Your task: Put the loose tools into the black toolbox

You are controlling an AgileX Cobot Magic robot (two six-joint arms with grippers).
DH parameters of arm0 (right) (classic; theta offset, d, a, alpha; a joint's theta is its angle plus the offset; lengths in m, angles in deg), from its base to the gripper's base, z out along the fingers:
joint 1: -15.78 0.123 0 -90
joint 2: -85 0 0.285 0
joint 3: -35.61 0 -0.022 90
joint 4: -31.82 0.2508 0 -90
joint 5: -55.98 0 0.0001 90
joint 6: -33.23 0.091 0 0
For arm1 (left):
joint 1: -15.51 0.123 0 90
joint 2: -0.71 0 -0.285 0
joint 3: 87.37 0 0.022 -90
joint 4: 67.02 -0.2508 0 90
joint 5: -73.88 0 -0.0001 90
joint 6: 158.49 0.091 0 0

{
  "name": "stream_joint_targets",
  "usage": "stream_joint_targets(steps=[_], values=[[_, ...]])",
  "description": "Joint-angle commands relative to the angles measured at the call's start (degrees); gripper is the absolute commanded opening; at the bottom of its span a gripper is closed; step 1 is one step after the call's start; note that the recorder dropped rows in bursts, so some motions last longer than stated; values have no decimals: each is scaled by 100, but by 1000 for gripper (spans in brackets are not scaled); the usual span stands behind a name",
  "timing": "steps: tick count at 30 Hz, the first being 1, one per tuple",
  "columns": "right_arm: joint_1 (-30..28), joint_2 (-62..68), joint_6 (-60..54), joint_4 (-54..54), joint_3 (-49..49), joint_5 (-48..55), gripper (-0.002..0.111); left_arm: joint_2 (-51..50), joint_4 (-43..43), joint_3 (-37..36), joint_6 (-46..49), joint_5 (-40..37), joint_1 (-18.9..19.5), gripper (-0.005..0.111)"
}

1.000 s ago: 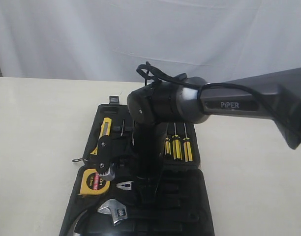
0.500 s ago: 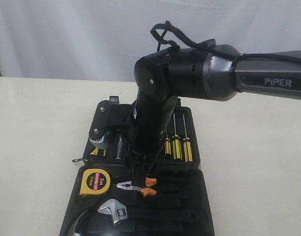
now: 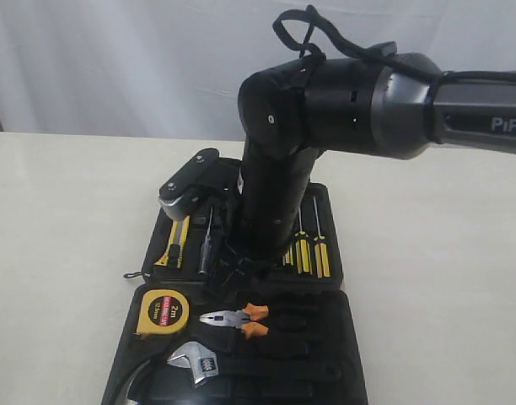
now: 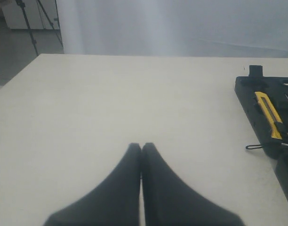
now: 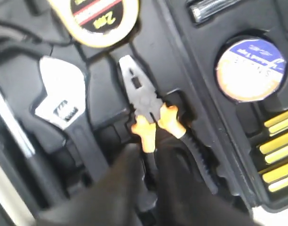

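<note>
**Steel pliers (image 3: 233, 319) lie just under the right claw (image 5: 151, 153), nose toward 9 o'clock.**
They sit in the black toolbox (image 3: 321, 354), handles toward 3 o'clock; the claw's gap is too blurred to judge. Far off at 9 o'clock, the left claw (image 4: 141, 150) hangs closed and empty over the desk (image 4: 111, 94).

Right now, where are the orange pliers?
In the exterior view the pliers lie in the lower half of the black toolbox, just right of the yellow tape measure and above the silver wrench.
</note>
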Motion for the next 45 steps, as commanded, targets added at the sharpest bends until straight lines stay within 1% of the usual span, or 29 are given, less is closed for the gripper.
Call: stream_joint_targets(steps=[1, 5, 8, 9, 15, 27, 33, 35, 37, 38, 39, 40, 42, 45], values=[[0, 14, 655, -21, -5, -340, 0, 7, 0, -15, -33, 31, -27, 0], [0, 237, 993, 69, -5, -302, 0, 7, 0, -15, -33, 31, -27, 0], [0, 678, 1020, 440, -5, -404, 0, 7, 0, -15, -33, 31, -27, 0], [0, 792, 1206, 440, -5, -506, 0, 7, 0, -15, -33, 31, -27, 0], [0, 943, 1442, 406, -5, -528, 0, 7, 0, -15, -33, 31, -27, 0], [0, 1242, 1456, 230, -5, -651, 0, 7, 0, -15, -33, 31, -27, 0], [0, 773, 1395, 230, -5, -653, 0, 7, 0, -15, -33, 31, -27, 0], [0, 444, 1340, 230, -5, -544, 0, 7, 0, -15, -33, 31, -27, 0], [0, 112, 1061, 230, -5, -149, 0, 7, 0, -15, -33, 31, -27, 0], [63, -138, 891, 230, -5, 108, 0, 7, 0, -15, -33, 31, -27, 0], [107, -255, 797, 218, -5, 162, -1, 7, 0, -15, -33, 31, -27, 0], [283, -562, 696, 88, -5, 176, -1, 7, 0, -15, -33, 31, -27, 0], [513, -853, 720, -165, -5, 225, -1, 7, 0, -15, -33, 31, -27, 0], [862, -1158, 1009, -502, -5, 572, -1, 7, 0, -15, -33, 31, -27, 0]])
